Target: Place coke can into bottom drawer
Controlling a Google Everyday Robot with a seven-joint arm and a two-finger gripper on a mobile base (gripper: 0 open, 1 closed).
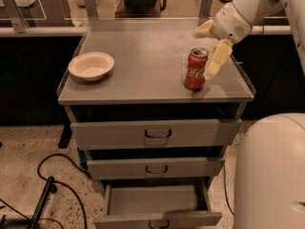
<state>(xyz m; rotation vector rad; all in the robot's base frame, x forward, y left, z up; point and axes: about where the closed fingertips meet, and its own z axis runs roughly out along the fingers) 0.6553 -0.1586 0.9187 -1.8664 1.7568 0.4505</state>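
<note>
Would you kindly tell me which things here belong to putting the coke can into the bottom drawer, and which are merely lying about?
Job in hand: coke can, upright on the cabinet top; bottom drawer, pulled open; pincer, open, close by the can's right side.

Lying about: cream bowl on the cabinet top; top drawer and middle drawer, both shut; cables on the floor.

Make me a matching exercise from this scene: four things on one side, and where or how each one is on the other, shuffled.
1 coke can
2 cream bowl
3 bottom drawer
4 gripper

A pulled open
B left side of cabinet top
C open, at the coke can's upper right
D upright, right side of cabinet top

Pairs: 1-D, 2-B, 3-A, 4-C
</note>
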